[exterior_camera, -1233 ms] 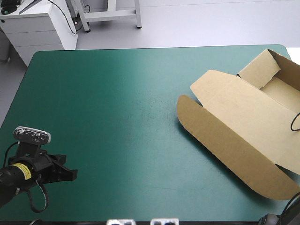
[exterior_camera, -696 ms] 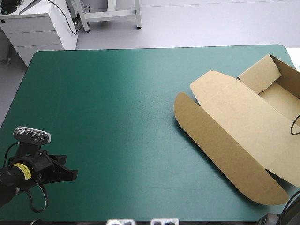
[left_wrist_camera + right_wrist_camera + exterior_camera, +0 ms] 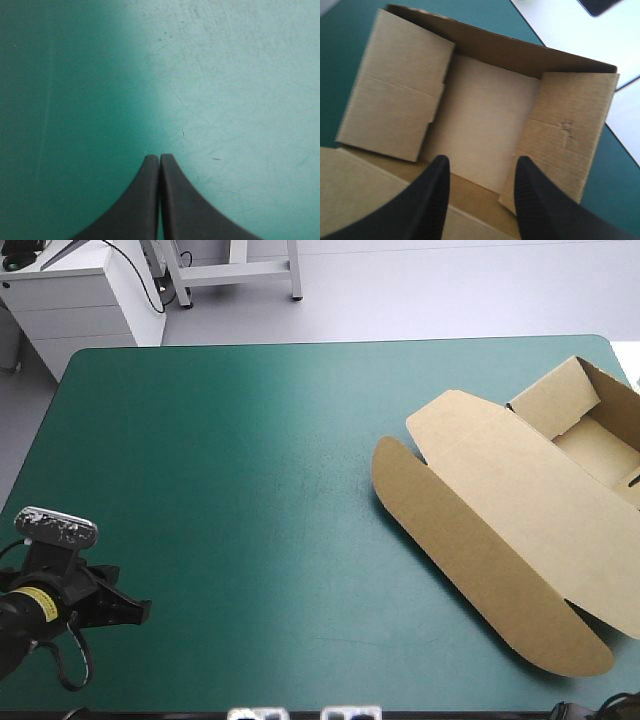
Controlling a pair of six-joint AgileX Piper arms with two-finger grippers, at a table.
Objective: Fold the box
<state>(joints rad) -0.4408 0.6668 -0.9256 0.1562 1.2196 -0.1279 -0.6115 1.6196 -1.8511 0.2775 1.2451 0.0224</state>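
Observation:
The brown box (image 3: 500, 500) lies at the table's right side as an open tray, its long lid flat toward the middle and its rounded flap nearest the front. In the right wrist view the tray (image 3: 485, 125) has raised walls and two side flaps folded inward. My right gripper (image 3: 482, 162) hangs open well above the tray, holding nothing. My left gripper (image 3: 140, 610) is far from the box, high over the front left corner. Its fingers are shut in one arch (image 3: 160, 158) over bare cover.
The teal-green cover (image 3: 250, 460) stretches bare between the left gripper and the box. The tray's far wall sits close to the table's right edge (image 3: 620, 150), with pale floor beyond it.
The box slid and turned a little toward the table's middle earlier, then stayed put. My left gripper has drifted back toward the front left corner. The cable loop at the right edge has withdrawn.

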